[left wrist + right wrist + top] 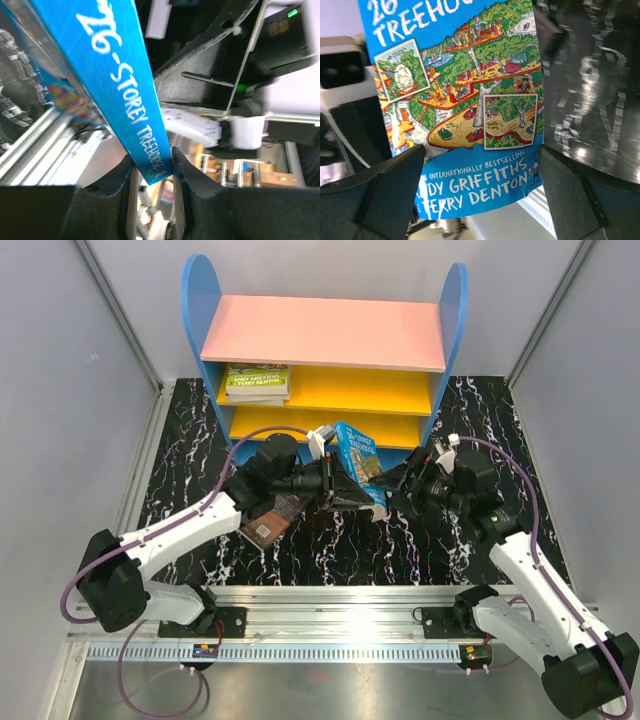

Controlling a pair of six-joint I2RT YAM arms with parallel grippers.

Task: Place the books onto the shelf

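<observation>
The blue "26-Storey Treehouse" book (358, 468) stands upright in the air in front of the shelf (322, 332), above the marble mat. My left gripper (335, 487) is shut on its spine end (120, 85), the pads (176, 162) pinching the bottom corner. From the right, my right gripper (404, 483) faces the cover (465, 90), open wide, one finger on each side of the book's lower edge without touching it. A yellow-green book (257, 381) lies on the upper yellow board at the left. Under my left arm a dark brown book (272, 519) lies flat on the mat.
The shelf's lower yellow board (300, 426) stands just behind the held book. A metal rail (330, 598) runs along the near edge. Grey walls close in both sides of the black marble mat (190, 460).
</observation>
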